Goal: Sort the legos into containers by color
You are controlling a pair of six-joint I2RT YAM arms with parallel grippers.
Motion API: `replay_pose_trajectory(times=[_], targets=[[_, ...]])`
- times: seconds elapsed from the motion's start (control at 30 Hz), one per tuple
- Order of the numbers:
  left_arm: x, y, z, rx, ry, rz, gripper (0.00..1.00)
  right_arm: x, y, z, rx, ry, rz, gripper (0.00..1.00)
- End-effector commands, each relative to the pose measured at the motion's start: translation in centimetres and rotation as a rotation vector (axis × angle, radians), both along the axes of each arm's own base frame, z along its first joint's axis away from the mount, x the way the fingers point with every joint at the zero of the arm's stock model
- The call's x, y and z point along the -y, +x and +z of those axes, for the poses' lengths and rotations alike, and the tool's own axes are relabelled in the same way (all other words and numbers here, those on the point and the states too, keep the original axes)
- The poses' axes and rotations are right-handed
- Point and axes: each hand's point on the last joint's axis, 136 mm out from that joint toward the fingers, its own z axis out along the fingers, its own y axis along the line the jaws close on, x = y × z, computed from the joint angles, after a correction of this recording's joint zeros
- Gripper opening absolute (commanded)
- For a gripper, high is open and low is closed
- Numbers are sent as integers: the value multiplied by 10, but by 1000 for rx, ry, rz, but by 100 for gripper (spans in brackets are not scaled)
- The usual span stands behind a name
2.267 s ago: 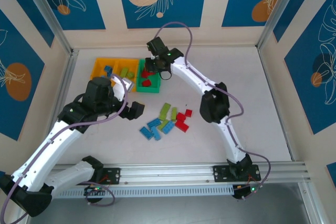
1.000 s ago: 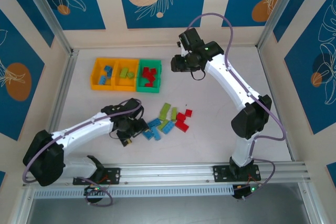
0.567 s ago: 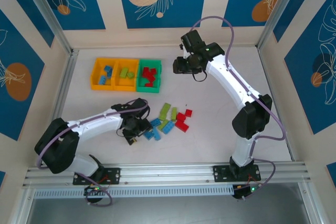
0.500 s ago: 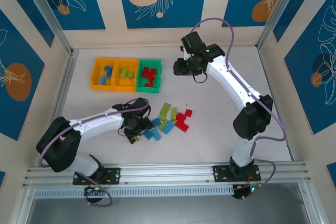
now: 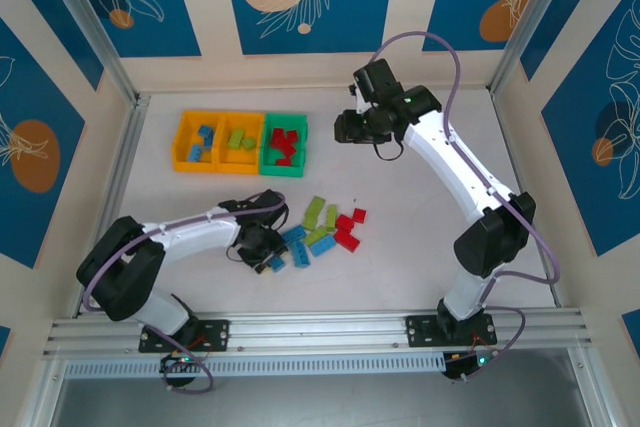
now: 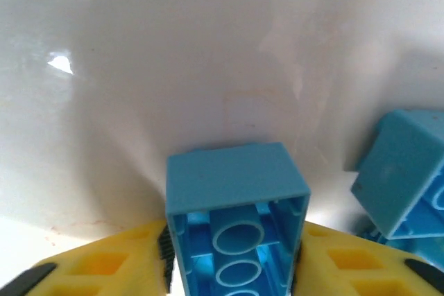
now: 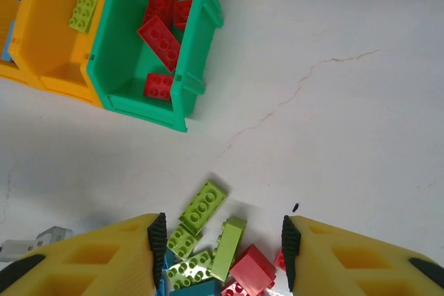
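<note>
Legos [image 5: 322, 230], small rectangular plastic bricks in red, blue and lime green, lie in a loose cluster near the middle of the pale desk [image 5: 420, 247] in the top view. My left end effector [image 5: 266, 259] is down at the cluster's left edge, among the blue bricks. My right end effector [image 5: 346, 128] hangs well apart from the cluster, on the far side. It is to the right of three joined square open-topped plastic bins, two orange-yellow bins [image 5: 195, 167] and one green bin [image 5: 282, 171]. Blue bricks lie in the leftmost bin, lime ones in the middle one, red ones in the green one.

At my left wrist, a light blue hollow plastic brick [image 6: 232, 178] sits between my yellow fingers [image 6: 104, 268], open underside toward the camera. The pads are closing in on both sides, but I am not yet clenched on it. A second blue brick [image 6: 402, 171] lies just beside it on the right.

At my right wrist, the fingers stand apart with nothing between them, so that end effector is released. Under the gap lie loose lime bricks [image 7: 203, 207] and a loose red brick [image 7: 251, 268]. Up and to the left, the green bin holds red bricks [image 7: 159, 39]. The orange-yellow bin touching it holds a lime brick [image 7: 83, 8].
</note>
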Motion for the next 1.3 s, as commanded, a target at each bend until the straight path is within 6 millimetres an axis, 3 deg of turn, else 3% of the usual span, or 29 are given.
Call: replay_pose_trajectory(times=[0.0,0.1,0.23,0.37,0.53,0.6,0.7,0.93,1.1,1.27], targets=[[-8,3,11,22,-1,23,34,-1,-22,10,-36,57,15,51],[-6,22,42,137,6,-69,32,-6,-44,13,-80,134,39,51],[-26,51,97,302,108,-152,33,-10,-71,19,-121,239,53,53],[-65,102,138,434,191,-148,34,-12,-89,23,-127,327,45,56],[-127,184,165,532,298,-92,33,-9,-93,19,-128,340,30,57],[-154,217,167,535,358,-69,33,-10,-93,17,-141,341,32,56],[-178,258,162,541,370,-22,33,-11,-95,14,-155,342,36,57],[-209,321,133,524,304,50,35,-8,-97,14,-155,331,27,56],[-220,340,134,513,332,19,52,-5,-95,12,-162,310,17,57],[-221,336,157,552,324,23,59,-2,-93,2,-185,287,-16,59]])
